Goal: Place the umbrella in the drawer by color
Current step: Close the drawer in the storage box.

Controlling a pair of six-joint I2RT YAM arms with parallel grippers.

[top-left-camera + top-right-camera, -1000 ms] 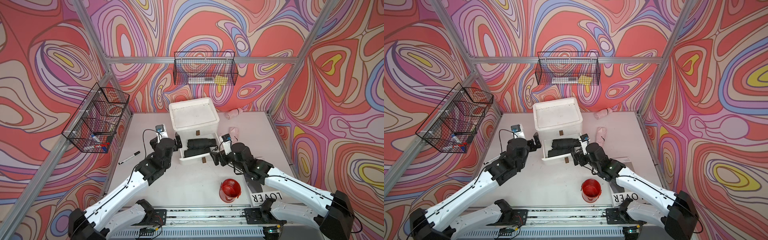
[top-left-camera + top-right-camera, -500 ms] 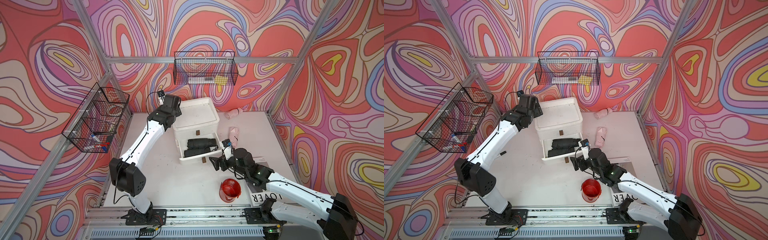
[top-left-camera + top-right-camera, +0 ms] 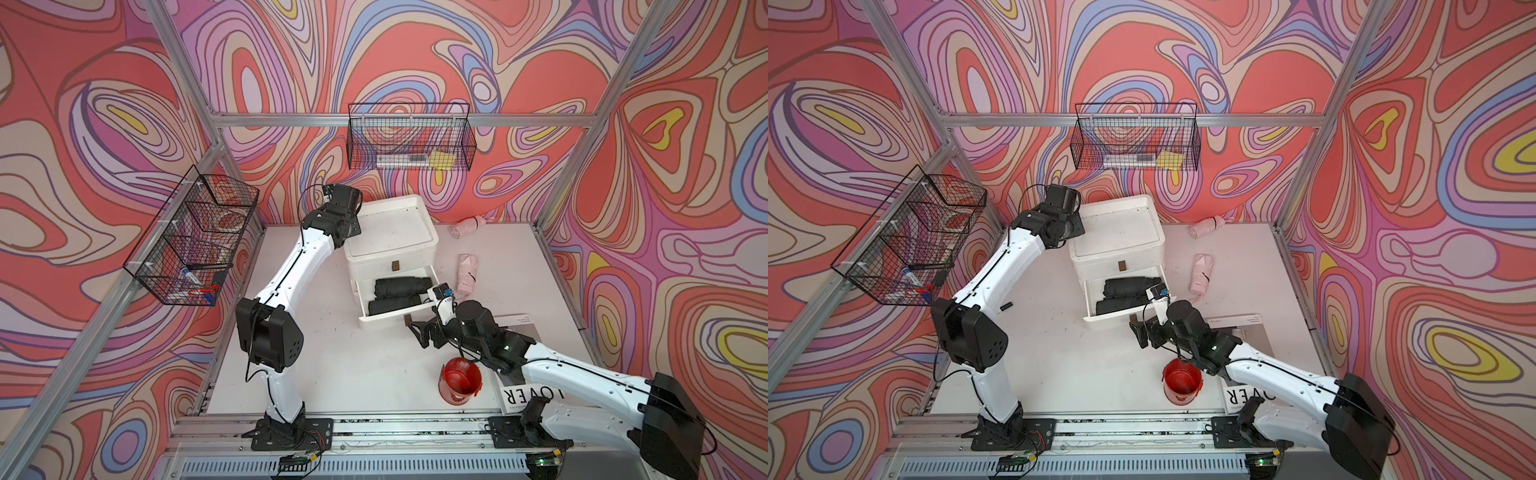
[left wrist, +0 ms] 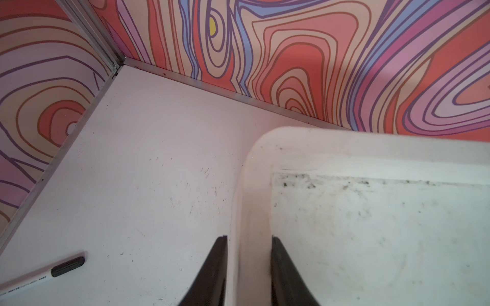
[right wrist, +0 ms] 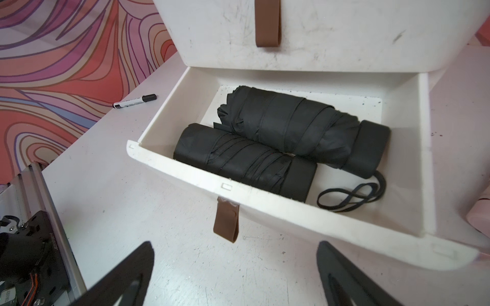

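White desk [image 3: 332,365] carrying a white drawer unit [image 3: 390,232], its lower drawer [image 3: 386,321] open with two black umbrellas [image 5: 291,127] inside. A pink umbrella [image 3: 466,273] lies on the desk just beside the drawer. The left claw [image 4: 248,238] pinches the unit's top rim. The right claw [image 5: 235,243] gapes wide, empty, facing the drawer's pull tab [image 5: 225,222].

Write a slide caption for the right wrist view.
Two folded black umbrellas lie side by side in the open white drawer, right gripper open before it.
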